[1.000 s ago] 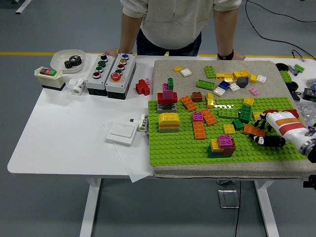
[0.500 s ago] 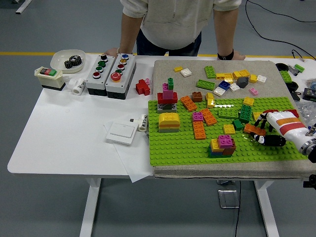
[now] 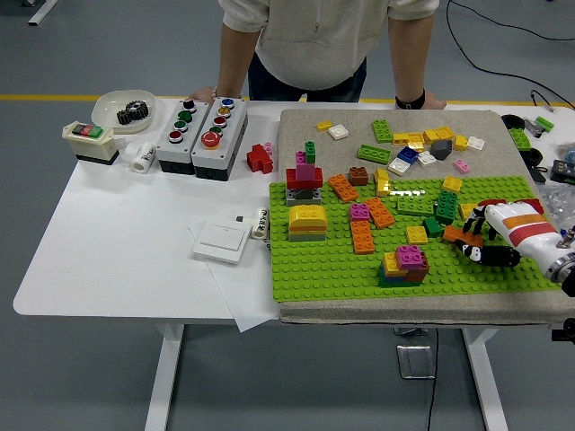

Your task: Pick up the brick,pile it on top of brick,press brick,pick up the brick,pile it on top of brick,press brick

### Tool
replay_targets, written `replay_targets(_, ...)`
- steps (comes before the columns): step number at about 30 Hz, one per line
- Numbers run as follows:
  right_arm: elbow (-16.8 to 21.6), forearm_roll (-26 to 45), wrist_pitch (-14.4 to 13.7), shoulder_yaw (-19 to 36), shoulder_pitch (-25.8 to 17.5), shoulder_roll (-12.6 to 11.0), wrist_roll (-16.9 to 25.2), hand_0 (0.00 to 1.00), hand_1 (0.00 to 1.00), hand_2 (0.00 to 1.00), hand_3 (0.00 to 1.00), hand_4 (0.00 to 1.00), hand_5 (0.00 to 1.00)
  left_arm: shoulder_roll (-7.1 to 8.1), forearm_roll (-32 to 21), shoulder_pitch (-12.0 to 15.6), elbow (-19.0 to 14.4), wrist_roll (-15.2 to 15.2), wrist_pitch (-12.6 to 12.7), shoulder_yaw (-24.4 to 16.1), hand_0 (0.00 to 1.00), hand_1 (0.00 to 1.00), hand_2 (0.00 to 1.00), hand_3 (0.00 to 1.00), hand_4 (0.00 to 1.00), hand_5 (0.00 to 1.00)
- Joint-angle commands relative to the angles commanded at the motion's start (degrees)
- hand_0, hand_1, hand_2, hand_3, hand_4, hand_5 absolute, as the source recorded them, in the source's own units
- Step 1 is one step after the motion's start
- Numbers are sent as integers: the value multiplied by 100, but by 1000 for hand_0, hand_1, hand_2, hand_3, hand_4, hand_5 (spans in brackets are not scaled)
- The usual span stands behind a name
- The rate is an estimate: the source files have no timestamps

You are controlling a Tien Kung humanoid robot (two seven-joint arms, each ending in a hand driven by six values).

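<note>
Right robot hand (image 3: pixel 474 241) at right edge of frame, fingers curled around orange brick (image 3: pixel 460 236) on green baseplate (image 3: pixel 323 269), grasping it. Brick looks light, rigid, smooth plastic; best pinched on opposite side walls, studs up. Stack (image 3: pixel 405 264) sits lower centre, near. Left hand unseen.

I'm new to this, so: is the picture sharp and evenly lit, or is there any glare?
Head view: sharp and evenly lit with soft shadows; small white glints on the green baseplate near its far edge; the right hand stays crisp, showing no motion blur.
</note>
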Motion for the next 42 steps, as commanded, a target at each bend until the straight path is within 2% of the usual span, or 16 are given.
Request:
replay_targets(12,163,-34,-52,92,-71,-60,33,155,318,438,498,648,444,0,41,10,2,13,-9,-22,841,814,804,595,678,681)
replay_targets(17,381,-83,-80,172,-141,-129,44,152,319,439,498,641,437,-1,75,19,2,24,-11,-41,841,814,805,595,677,681)
replay_targets(20,597,-134,-98,231,-206,-202,52,152,319,439,498,641,437,-2,98,23,3,31,-12,-55,841,814,805,595,677,681)
replay_targets(27,1425,-200,-205,438,-442,-436,118,155,320,441,499,634,427,-4,139,40,5,45,-15,-82,840,814,805,595,677,680)
replay_targets(35,2293,-192,-330,374,-704,-689,315,157,323,440,500,628,415,-2,201,61,8,64,-26,-115,839,814,805,595,677,680)
replay_targets(42,2725,-229,-416,215,-835,-807,518,160,325,442,501,620,402,-2,171,50,4,54,-21,-95,838,813,805,595,677,680)
